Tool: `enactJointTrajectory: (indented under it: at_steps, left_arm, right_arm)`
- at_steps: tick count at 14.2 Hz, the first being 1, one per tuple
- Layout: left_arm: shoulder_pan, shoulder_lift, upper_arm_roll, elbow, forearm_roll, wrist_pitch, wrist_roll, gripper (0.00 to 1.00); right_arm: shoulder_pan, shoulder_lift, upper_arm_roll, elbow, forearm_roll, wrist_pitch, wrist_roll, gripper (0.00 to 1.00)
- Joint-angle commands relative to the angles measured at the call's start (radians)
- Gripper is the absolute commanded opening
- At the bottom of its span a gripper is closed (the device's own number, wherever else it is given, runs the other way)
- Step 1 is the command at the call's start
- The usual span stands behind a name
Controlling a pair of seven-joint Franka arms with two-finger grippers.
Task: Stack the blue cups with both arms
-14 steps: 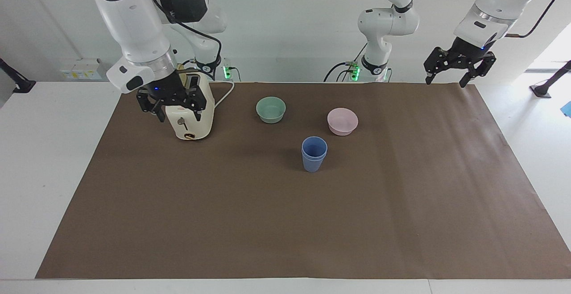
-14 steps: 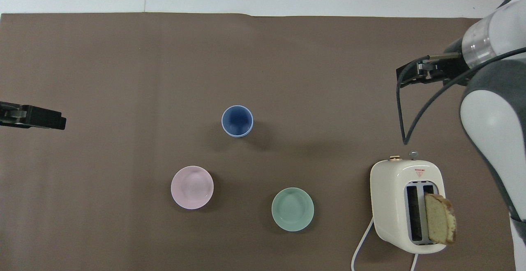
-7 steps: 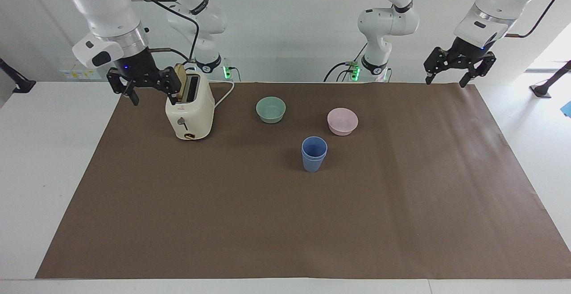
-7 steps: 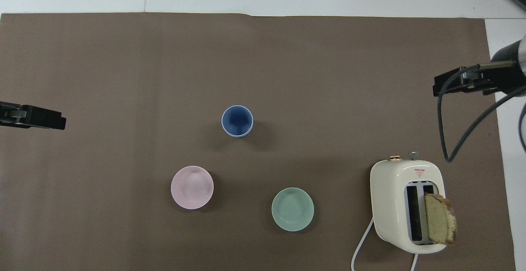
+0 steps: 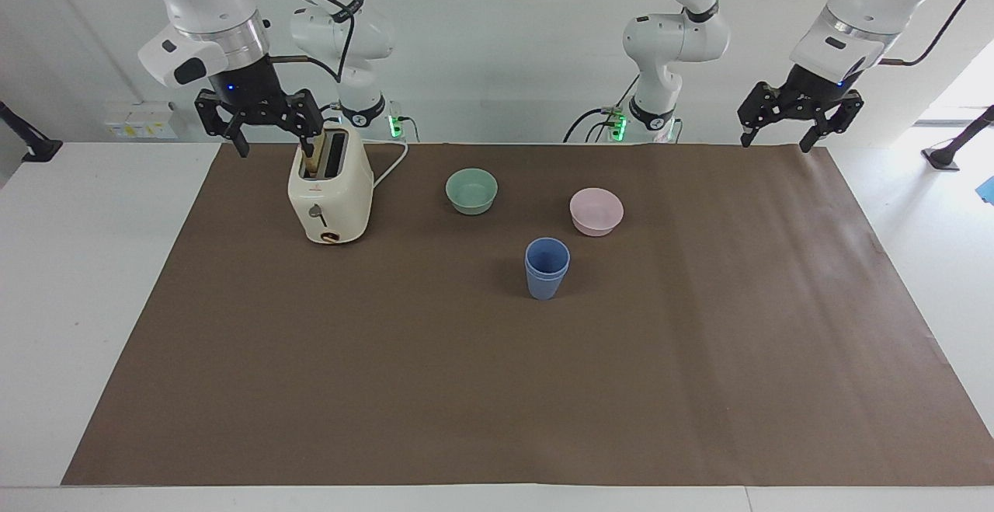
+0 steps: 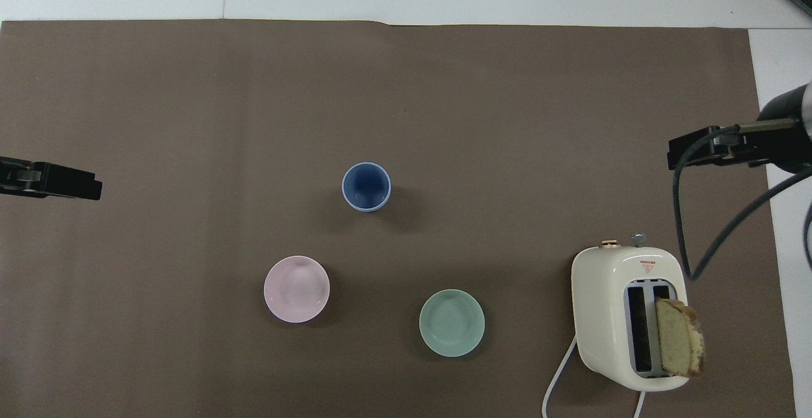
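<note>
The two blue cups (image 5: 547, 267) stand nested one inside the other, upright on the brown mat, farther from the robots than both bowls; they also show in the overhead view (image 6: 366, 186). My right gripper (image 5: 273, 139) is open and empty, raised in the air by the toaster at the right arm's end of the table; it also shows in the overhead view (image 6: 682, 151). My left gripper (image 5: 776, 141) is open and empty, raised over the mat's edge at the left arm's end, and waits; its tip shows in the overhead view (image 6: 76, 184). Both are well apart from the cups.
A green bowl (image 5: 471, 190) and a pink bowl (image 5: 596, 210) sit between the cups and the robots. A cream toaster (image 5: 330, 193) with a bread slice (image 6: 679, 337) in one slot and a white cord stands at the right arm's end.
My right gripper has risen from in front of the toaster and swung up toward the right arm's end of the table. The left arm and the cups have not moved.
</note>
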Motion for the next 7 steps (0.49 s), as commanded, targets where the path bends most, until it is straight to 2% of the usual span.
enactJointTrajectory:
  at_steps: [1, 2, 4, 7]
  left_arm:
    - [0.008, -0.011, -0.011, 0.025, -0.018, 0.01, 0.0, 1.0]
    - [-0.001, -0.014, -0.019, 0.056, -0.015, -0.001, -0.003, 1.0]
    - [-0.003, -0.043, -0.017, 0.056, -0.015, -0.05, -0.007, 1.0]
    - [0.02, -0.044, -0.004, 0.056, -0.011, -0.062, -0.003, 1.0]
  right_arm:
    - [-0.001, -0.028, 0.004, -0.035, 0.019, 0.01, 0.017, 1.0]
    - [-0.003, -0.028, 0.004, -0.035, 0.027, 0.01, 0.014, 1.0]
    - [-0.003, -0.025, 0.004, -0.033, 0.028, 0.016, 0.009, 1.0]
    - [-0.003, -0.023, 0.004, -0.032, 0.031, 0.018, 0.012, 1.0]
